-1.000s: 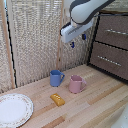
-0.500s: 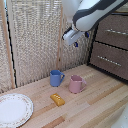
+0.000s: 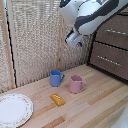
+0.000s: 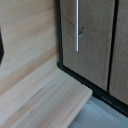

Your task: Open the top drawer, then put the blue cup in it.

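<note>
The arm has swung toward the exterior view's right, its pincer [image 3: 73, 40] now hanging mid-air above the table [image 3: 100, 102] (spread or pressed, I cannot tell). The blue cup [image 3: 55, 78] stands upright beside the pink mug [image 3: 75, 84], handle toward it. The top drawer [image 3: 116, 31] sits closed, handle horizontal.

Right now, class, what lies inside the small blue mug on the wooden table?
The blue mug stands upright beside the pink mug. Only its rim and outer wall show; its inside is hidden from this angle, so any contents cannot be told.

A light wooden table [image 3: 100, 102] carried the blue cup [image 3: 56, 78], a pink mug [image 3: 76, 84] at its four o'clock, a yellow block [image 3: 57, 99] and a white plate [image 3: 13, 110].
</note>
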Robot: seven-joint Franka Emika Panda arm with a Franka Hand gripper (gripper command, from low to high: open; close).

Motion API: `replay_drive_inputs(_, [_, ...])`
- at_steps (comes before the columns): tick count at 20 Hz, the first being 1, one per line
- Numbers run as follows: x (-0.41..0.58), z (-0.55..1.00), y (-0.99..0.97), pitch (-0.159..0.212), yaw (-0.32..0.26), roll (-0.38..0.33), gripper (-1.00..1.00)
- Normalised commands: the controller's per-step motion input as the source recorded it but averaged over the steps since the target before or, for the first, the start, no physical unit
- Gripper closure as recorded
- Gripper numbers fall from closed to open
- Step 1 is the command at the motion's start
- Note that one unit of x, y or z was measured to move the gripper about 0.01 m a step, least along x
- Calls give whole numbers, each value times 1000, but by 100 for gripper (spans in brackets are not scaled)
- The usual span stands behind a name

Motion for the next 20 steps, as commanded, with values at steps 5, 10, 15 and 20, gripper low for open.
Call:
replay_drive_inputs(5, [-58,29,-132,21,108,-360,-100])
replay_drive_inputs(10, [-38,-133,-238,-8,102,-375,-100])
replay_drive_inputs(15, [-41,-55,-270,-23,111,-375,-100])
replay_drive_inputs(20, [-74,-6,-307,-20,108,-374,-100])
